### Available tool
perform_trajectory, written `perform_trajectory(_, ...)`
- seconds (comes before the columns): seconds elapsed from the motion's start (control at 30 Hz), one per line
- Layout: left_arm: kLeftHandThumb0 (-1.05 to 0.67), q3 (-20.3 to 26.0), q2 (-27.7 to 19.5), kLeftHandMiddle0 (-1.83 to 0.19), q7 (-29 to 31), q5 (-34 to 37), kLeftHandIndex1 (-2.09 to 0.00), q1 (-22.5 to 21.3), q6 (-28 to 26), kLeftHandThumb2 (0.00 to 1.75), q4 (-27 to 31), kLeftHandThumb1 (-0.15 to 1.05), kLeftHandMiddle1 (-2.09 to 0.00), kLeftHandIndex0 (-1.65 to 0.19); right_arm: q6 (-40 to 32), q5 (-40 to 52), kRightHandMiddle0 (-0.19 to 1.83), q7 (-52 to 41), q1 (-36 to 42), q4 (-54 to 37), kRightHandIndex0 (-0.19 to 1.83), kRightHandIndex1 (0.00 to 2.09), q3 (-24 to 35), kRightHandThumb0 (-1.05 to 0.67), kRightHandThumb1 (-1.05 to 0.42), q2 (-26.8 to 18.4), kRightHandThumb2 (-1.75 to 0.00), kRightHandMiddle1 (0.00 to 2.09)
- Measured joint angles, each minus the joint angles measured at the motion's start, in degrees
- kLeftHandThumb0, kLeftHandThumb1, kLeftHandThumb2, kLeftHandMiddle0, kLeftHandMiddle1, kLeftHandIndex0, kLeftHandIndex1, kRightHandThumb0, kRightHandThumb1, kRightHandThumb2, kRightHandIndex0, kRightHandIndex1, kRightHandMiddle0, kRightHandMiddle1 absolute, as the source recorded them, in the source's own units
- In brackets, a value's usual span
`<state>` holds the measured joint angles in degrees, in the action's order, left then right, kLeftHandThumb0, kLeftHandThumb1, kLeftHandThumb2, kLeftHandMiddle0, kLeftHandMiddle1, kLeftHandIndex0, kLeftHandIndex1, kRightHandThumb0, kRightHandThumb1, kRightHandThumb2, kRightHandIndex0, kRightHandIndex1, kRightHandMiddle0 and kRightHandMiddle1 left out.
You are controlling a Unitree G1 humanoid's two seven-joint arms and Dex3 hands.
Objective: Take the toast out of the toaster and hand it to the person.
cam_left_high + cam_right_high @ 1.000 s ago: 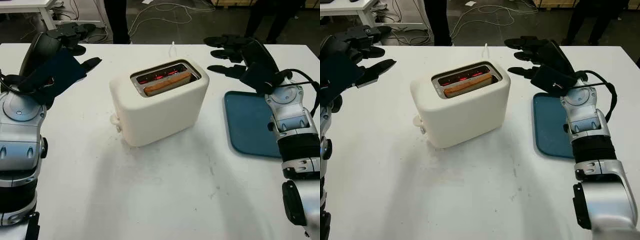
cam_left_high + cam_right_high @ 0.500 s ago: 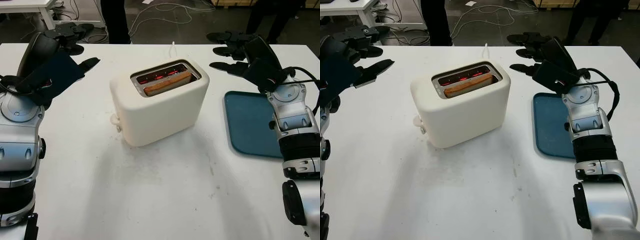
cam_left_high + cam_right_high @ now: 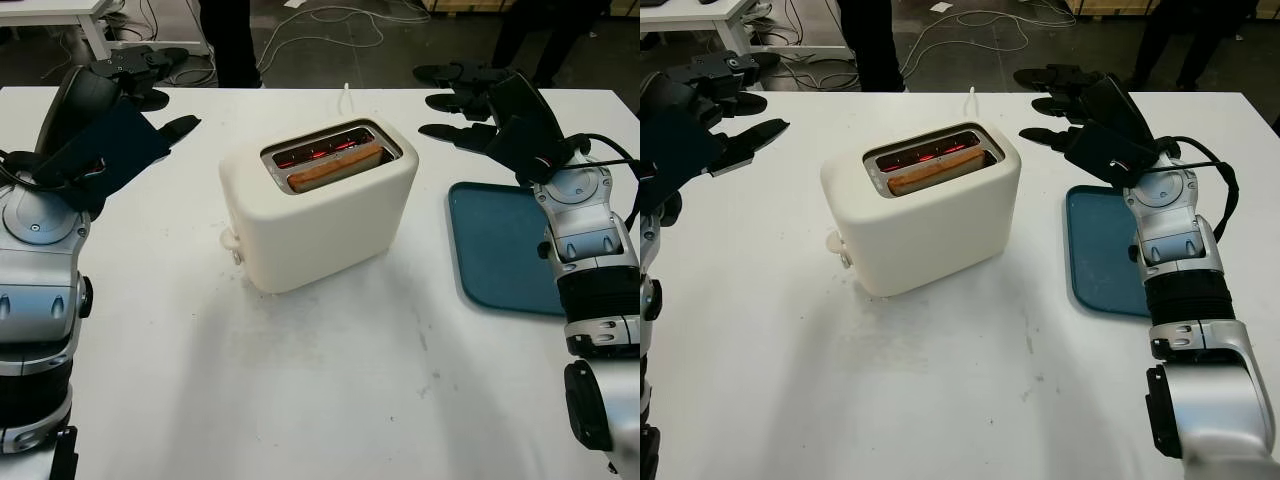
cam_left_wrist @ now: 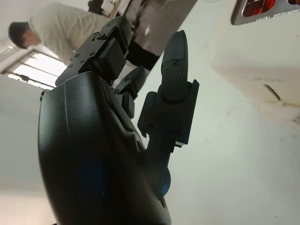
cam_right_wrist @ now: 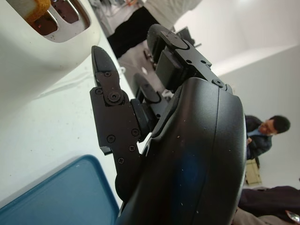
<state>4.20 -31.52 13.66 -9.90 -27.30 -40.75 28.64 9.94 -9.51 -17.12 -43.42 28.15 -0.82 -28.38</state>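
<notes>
One toast (image 3: 335,165) sits in your toaster (image 3: 318,205), down in the nearer of its two slots, with red glow showing in the slot behind it. You have one toaster at the middle of the white surface (image 3: 330,390) and one blue tray (image 3: 505,245) to its right, apart from it.

Your head views show two people standing beyond the far edge as dark legs (image 3: 232,40), one left of centre and one at the far right (image 3: 545,30). Your wrist views add what those miss: the left wrist view catches a person in a light top (image 4: 70,28) past the fingers, and the right wrist view a person in dark clothes (image 5: 260,136) behind the hand's shell.

Your left hand (image 3: 125,95) is up over the far left of the surface, open, holding and touching nothing. Your right hand (image 3: 480,105) is open too, raised above the surface right of the toaster, beyond the tray's far end, and it grips nothing.
</notes>
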Motion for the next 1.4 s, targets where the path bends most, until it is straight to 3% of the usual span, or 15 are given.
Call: perform_trajectory(1.4,-0.37,0.0,0.7,-0.23,0.0,0.0,-0.01,0.0,-1.0,0.29,0.1,0.92,-0.72,-0.51,0.2,-0.2,0.6,0.0,0.0,0.9,0.66,0.0,-0.2,-0.28,-0.92,0.5,-0.02,0.0)
